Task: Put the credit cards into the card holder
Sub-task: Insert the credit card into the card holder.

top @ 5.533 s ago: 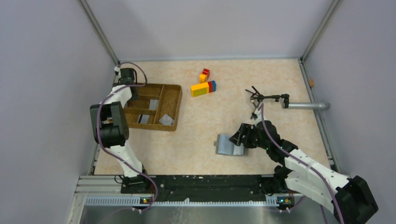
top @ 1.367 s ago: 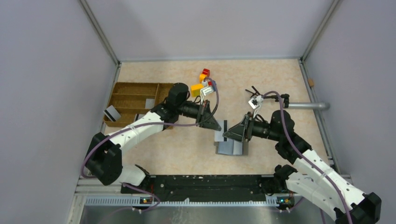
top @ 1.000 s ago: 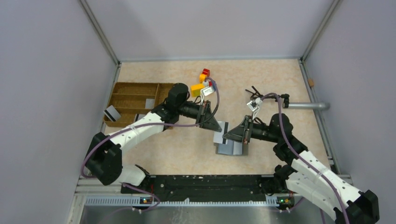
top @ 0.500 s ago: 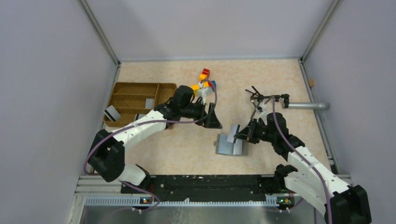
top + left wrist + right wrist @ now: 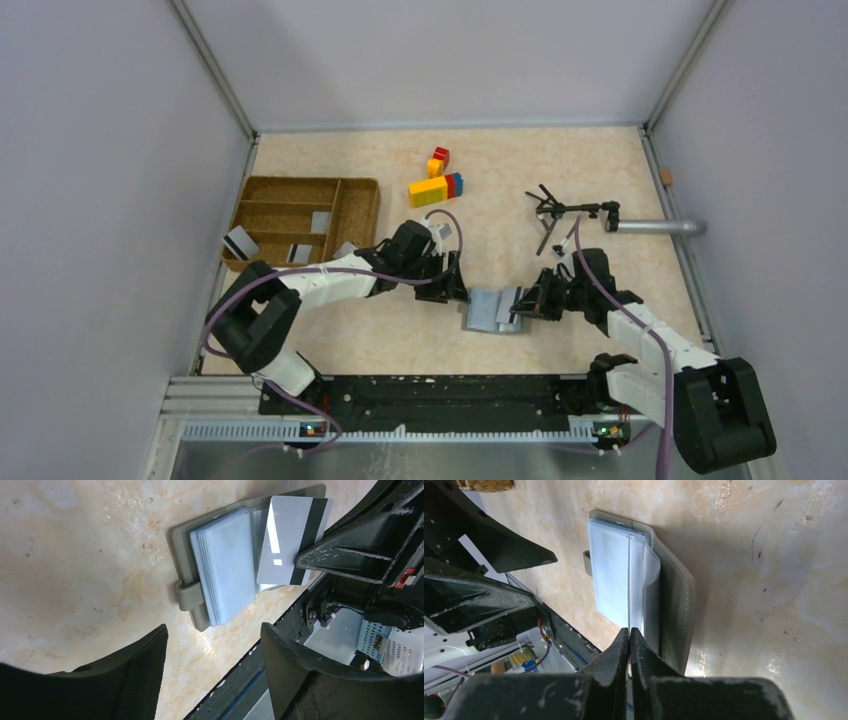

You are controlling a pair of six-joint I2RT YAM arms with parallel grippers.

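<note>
- Credit card [image 5: 285, 540] w/ dark stripe: pinched tight in R gripper [image 5: 629, 632], edge first, so it can slide in like a letter in a slot.
- Its front edge meets the clear sleeves [image 5: 644, 580] of the card holder [image 5: 220, 565], lying open flat on the table [image 5: 560, 170].
- L gripper [image 5: 212, 630]: jaws apart, holding nothing, just beside the holder, prob. to steady it.
- More cards [image 5: 321, 221] wait in the wicker tray [image 5: 305, 182], well apart.
</note>
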